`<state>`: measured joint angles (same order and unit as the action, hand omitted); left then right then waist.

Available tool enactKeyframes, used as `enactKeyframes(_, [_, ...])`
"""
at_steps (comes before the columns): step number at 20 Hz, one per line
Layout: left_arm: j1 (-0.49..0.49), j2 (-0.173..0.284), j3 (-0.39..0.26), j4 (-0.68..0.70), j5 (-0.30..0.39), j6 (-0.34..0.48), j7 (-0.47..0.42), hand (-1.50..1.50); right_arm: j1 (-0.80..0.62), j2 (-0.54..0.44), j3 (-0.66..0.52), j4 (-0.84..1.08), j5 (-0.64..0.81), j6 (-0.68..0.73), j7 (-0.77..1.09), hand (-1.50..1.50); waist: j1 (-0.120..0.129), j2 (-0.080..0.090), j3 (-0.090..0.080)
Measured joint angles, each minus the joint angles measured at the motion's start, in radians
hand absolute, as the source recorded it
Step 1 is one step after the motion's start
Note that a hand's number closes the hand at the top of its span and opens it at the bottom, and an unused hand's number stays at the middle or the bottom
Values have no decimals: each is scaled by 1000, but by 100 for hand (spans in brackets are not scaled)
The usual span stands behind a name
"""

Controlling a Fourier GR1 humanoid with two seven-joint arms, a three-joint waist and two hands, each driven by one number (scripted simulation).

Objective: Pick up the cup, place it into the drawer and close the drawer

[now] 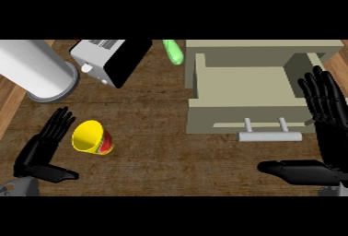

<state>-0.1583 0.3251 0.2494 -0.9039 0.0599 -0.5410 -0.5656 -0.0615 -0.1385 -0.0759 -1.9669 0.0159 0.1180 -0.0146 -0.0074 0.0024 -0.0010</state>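
Upright, yellow cup (91, 137) mouth up beside left hand (42, 145), fingers straight, drawer (238, 87) open, right hand (325, 120) spread.

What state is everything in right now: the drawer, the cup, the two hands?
drawer: pulled open, nothing visible inside
cup: yellow, upright on the counter, outside the drawer
left hand: open, fingers straight, beside the cup, not holding it
right hand: open, fingers straight, at the drawer's right side

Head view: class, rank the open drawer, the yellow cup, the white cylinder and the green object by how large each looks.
1. Open drawer, largest.
2. White cylinder; cut by the view's edge, and probably taller, so nearer the camera.
3. Yellow cup.
4. Green object, smallest.
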Motion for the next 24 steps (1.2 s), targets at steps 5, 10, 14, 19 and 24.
enactKeyframes(5, [-104,16,0,256,-64,52,-132,-150,-4,0,-8,13,-5,12,-17,-150,-4,1,0])
enactKeyframes(10, [-170,36,-1,424,-97,85,-226,-150,16,-2,-11,-7,-18,28,-19,-150,-10,3,-1])
enactKeyframes(14, [-210,36,-3,514,-110,108,-274,-150,17,7,0,-19,-17,28,-7,-150,-13,4,-2])
enactKeyframes(19, [-240,33,-17,578,-134,135,-326,-150,7,9,1,12,-1,26,-29,-150,-15,6,-3])
enactKeyframes(24, [-265,34,-22,625,-145,148,-363,-150,-17,11,4,26,-1,26,-24,-150,-19,9,-4])
